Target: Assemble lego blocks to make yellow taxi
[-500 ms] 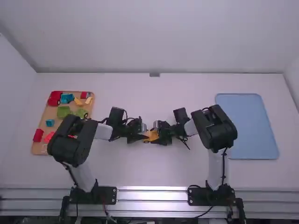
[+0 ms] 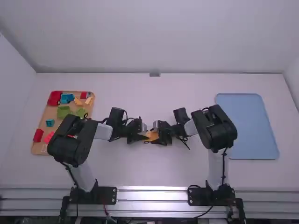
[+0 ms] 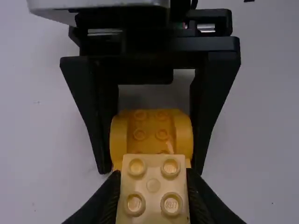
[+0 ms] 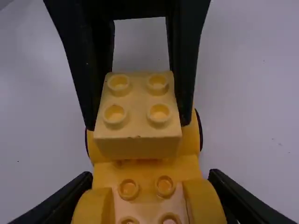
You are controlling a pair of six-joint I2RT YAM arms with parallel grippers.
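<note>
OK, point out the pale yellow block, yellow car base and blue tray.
Pale yellow block (image 3: pixel 153 185), left wrist view: middle of its studded top.
Yellow car base (image 4: pixel 147 171), right wrist view: bare strip beside its studs.
Blue tray (image 2: pixel 247 126), high view: its flat bare middle.

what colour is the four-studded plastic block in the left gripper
Pale yellow; the four-studded plastic block shows best in the right wrist view.

Count: two arms (image 2: pixel 212 128) are standing; one tan tray (image 2: pixel 50 112) and one blue tray (image 2: pixel 252 128) are lying flat. The tan one is holding two green pieces (image 2: pixel 63 112), two yellow pieces (image 2: pixel 78 101), at least four red pieces (image 2: pixel 38 135), at least two blue pieces (image 2: pixel 50 122).
</note>
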